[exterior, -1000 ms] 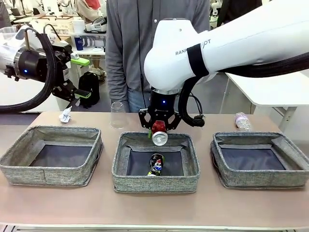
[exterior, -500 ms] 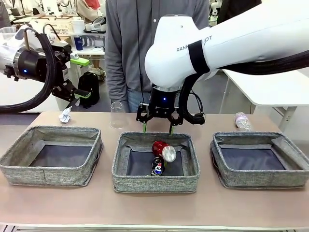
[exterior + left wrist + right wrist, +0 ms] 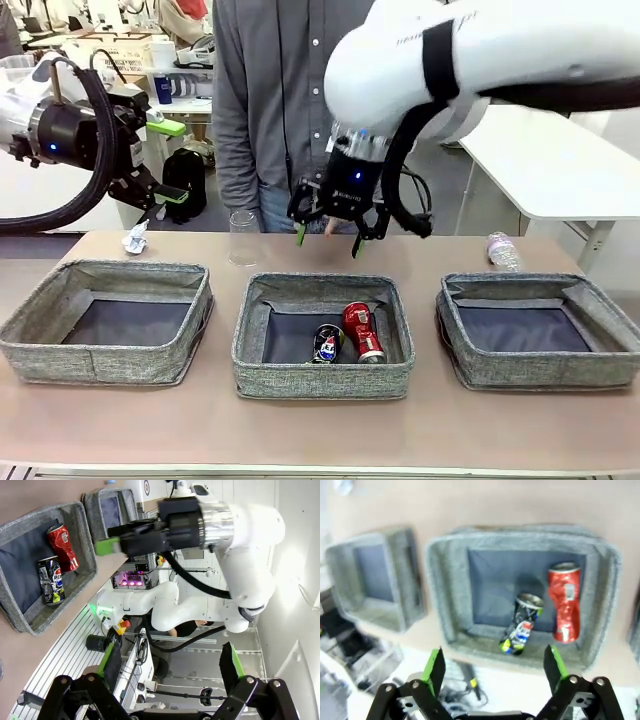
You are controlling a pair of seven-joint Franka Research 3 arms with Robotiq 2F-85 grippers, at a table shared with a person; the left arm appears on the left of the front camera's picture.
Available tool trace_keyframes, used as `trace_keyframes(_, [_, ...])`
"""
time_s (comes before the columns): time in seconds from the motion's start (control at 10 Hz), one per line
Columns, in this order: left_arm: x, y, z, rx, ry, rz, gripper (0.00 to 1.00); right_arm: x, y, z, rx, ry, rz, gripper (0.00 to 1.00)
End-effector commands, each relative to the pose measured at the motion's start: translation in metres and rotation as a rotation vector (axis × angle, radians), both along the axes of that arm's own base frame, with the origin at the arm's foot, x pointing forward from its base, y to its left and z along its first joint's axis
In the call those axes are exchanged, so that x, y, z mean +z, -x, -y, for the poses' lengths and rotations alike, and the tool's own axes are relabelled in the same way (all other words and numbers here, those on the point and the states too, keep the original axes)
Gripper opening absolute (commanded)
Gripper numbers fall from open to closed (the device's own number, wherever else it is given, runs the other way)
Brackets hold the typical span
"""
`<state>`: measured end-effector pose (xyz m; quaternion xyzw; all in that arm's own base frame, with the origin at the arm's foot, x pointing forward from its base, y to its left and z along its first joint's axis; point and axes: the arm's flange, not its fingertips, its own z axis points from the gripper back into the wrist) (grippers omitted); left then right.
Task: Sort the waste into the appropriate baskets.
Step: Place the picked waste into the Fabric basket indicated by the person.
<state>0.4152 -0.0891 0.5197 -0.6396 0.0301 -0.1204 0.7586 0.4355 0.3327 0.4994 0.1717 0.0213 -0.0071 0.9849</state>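
Right gripper (image 3: 328, 241): spread wide, empty, rising above far rim of middle basket (image 3: 320, 380). Inside it, side by side: red drink can (image 3: 363, 332), dark blue can (image 3: 325, 343), so probably the metals bin. Left gripper (image 3: 170, 160): also spread, empty, high to its left. Unsorted beyond it: clear plastic cup (image 3: 241, 238), paper wad (image 3: 135, 239), small clear bottle (image 3: 503, 250).

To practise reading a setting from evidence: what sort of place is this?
Probably a robotics lab or test workshop. Two white robot arms reach over a tan table, three matching grey woven-fabric baskets sit in a staged row, and cluttered equipment shelves stand behind.
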Motion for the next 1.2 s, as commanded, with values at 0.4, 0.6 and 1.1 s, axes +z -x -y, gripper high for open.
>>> trace_keyframes(0.4, [0.001, 0.002, -0.001, -0.006, -0.006, 0.013, 1.00, 0.024, 0.027, 0.156, 0.102, -0.892, -0.199, 1.00])
trace_keyframes(0.6, [0.001, 0.002, -0.001, -0.006, -0.006, 0.013, 1.00, 0.014, 0.034, 0.163, -0.071, -0.930, -0.267, 1.00])
trace_keyframes(1.1, [0.001, 0.002, -0.001, -0.006, -0.006, 0.013, 1.00, 0.019, 0.027, 0.172, 0.029, -0.921, -0.230, 1.00])
